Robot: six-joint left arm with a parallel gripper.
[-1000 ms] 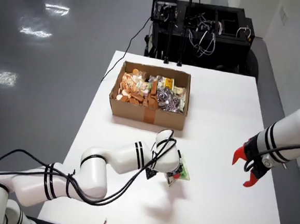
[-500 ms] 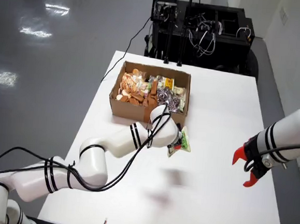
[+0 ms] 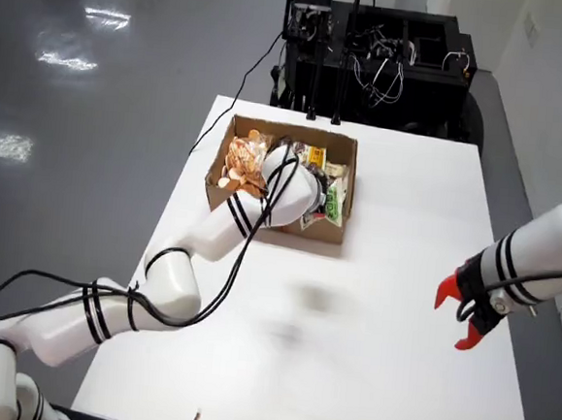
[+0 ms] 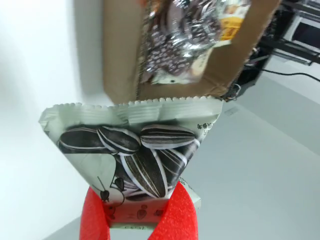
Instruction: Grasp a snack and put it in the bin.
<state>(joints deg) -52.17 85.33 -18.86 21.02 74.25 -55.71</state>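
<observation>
Wrist view only — tool [image 4: 137, 220] grips packet [image 4: 132, 155].

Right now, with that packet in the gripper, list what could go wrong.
1. The gripper pinches only the bottom edge of the sunflower seed packet, so the packet may swing or slip out.
2. The cardboard box already looks full of snacks, so the packet might land on top and slide over the rim.
3. In the overhead view the arm's wrist hangs close above the box, so it may knock a wall.
</observation>
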